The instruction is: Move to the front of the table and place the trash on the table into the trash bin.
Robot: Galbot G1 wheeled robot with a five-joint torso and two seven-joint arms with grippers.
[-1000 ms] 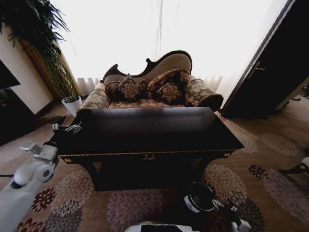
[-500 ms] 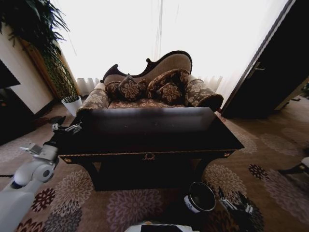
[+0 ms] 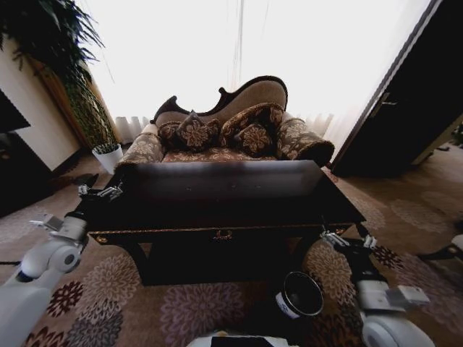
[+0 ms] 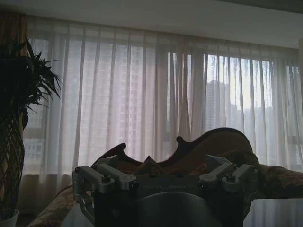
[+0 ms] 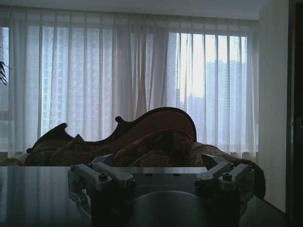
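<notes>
The head view has the robot squared up to the long front edge of the dark table (image 3: pixel 224 217), which suits the job, since from here both arms can reach across the glossy tabletop. The trash bin (image 3: pixel 300 295) sits on the patterned carpet just in front of the table's right leg and well below the top, placed, I would judge, so that anything lifted off can be lowered straight into it by the right arm. The left gripper (image 3: pixel 101 192) hangs at the table's left front corner, level with the top; its fingers look spread and nothing sits between them. The right gripper (image 3: pixel 346 239) is raised just off the right front corner, above and a little right of the bin; its fingers too appear parted and empty, touching nothing. In both wrist views the knuckle blocks stand well apart, which fits opened grippers, and the tips show apart too. As for the trash, I cannot make out a bottle, can or paper wad on the tabletop; the surface reads as bare reflection of the bright curtained window behind the sofa (image 3: pixel 224 130).
</notes>
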